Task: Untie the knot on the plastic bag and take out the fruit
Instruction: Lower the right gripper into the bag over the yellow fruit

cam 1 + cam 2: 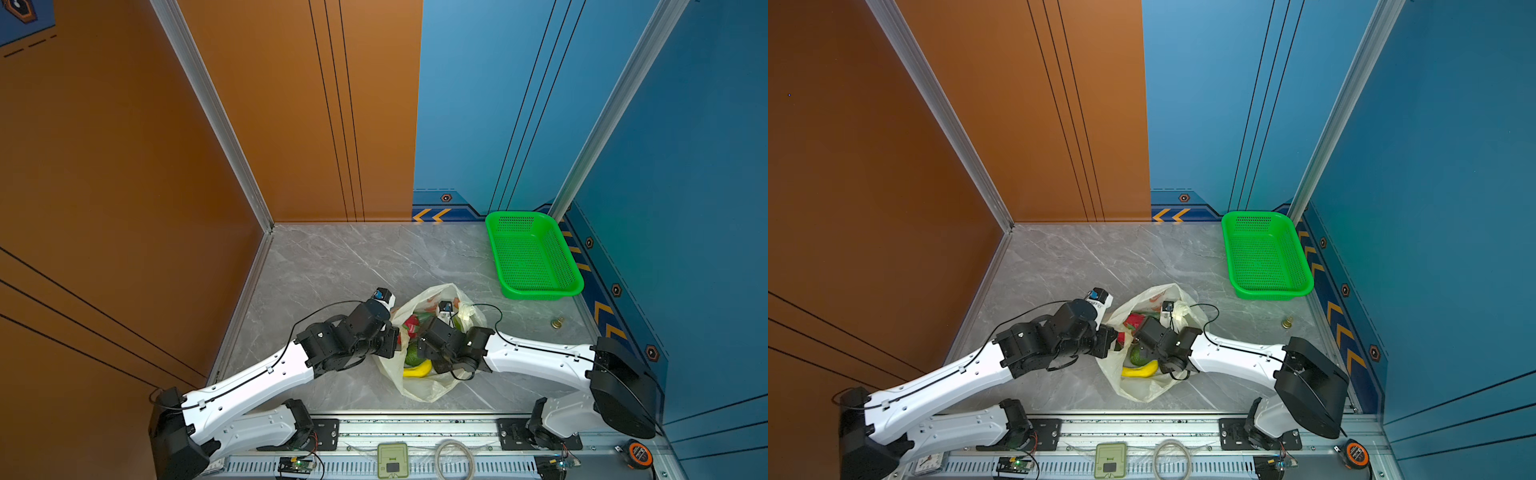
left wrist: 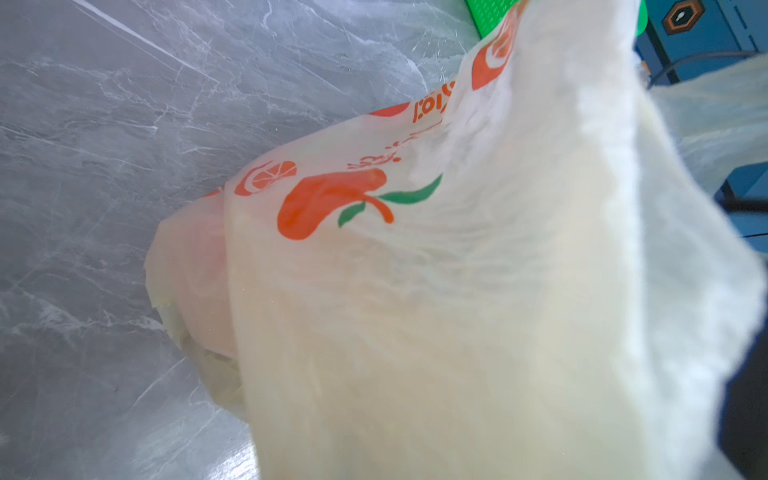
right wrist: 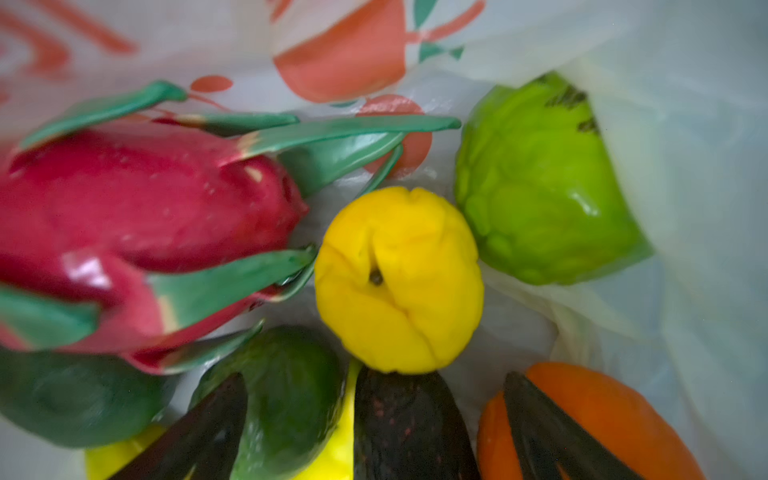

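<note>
Your thin translucent pale-yellow plastic bag (image 1: 419, 390) sits lower centre in both top views, mouth gaping — bare grey marbled tabletop (image 1: 332, 266) above it. Left gripper (image 1: 394, 338) clamped on bag's left rim. Right gripper (image 3: 374, 386) spread wide inside, holding nothing — glossy pink-red dragon fruit (image 3: 145, 216), ridged yellow citrus (image 3: 399, 278), bumpy green fruit (image 3: 540, 187) beneath.

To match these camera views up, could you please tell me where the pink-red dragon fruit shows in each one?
In a top view: dragon fruit, red, in the bag's open mouth.
In a top view: the same red patch in that mouth.
Left wrist view: not visible; only the bag's outside.
Right wrist view: large, beside the yellow citrus.
Shared landmark: the plastic bag with orange prints.
</note>
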{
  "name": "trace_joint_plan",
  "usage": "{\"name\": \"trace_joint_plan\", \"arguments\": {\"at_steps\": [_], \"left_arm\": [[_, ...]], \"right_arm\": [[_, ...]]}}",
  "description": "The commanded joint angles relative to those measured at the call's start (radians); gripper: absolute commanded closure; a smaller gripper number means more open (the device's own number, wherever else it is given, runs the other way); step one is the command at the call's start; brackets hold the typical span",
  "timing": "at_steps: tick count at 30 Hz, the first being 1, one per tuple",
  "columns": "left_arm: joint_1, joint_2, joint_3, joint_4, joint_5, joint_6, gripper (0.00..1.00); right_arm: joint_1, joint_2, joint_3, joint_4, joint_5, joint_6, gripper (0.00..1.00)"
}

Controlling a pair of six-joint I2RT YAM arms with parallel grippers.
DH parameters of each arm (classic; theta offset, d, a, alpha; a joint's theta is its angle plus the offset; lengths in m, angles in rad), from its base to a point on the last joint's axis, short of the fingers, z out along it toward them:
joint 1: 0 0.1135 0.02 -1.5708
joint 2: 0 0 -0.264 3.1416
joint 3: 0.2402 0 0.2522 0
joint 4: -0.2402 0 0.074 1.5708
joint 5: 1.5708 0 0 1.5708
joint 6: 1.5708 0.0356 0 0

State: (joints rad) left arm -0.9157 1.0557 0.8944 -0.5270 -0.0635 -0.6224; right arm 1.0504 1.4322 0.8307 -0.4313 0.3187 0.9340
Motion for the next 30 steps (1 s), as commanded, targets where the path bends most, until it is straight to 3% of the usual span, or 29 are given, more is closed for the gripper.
{"name": "trace_joint_plan", "arguments": {"at_steps": [1, 9, 15, 21, 30], "left_arm": [[0.023, -0.014, 0.034, 0.085, 0.004, 0.003, 1.0], [0.018, -0.028, -0.019, 0.158, 0.066, 0.015, 1.0], [-0.025, -0.046, -0.079, 0.127, 0.097, 0.022, 1.0], [-0.044, -0.072, -0.099, 0.128, 0.04, 0.018, 1.0], [-0.061, -0.07, -0.092, 0.157, 0.012, 0.013, 1.0]], "right_arm": [[0.025, -0.036, -0.052, -0.084, 0.025, -0.105, 0.0], [-0.021, -0.06, -0.208, -0.006, -0.022, -0.135, 0.0], [-0.045, -0.062, -0.084, -0.022, -0.081, -0.049, 0.0], [-0.06, 0.019, 0.047, -0.032, -0.129, 0.084, 0.01], [-0.086, 0.089, 0.101, -0.113, 0.017, 0.213, 0.1]]}}
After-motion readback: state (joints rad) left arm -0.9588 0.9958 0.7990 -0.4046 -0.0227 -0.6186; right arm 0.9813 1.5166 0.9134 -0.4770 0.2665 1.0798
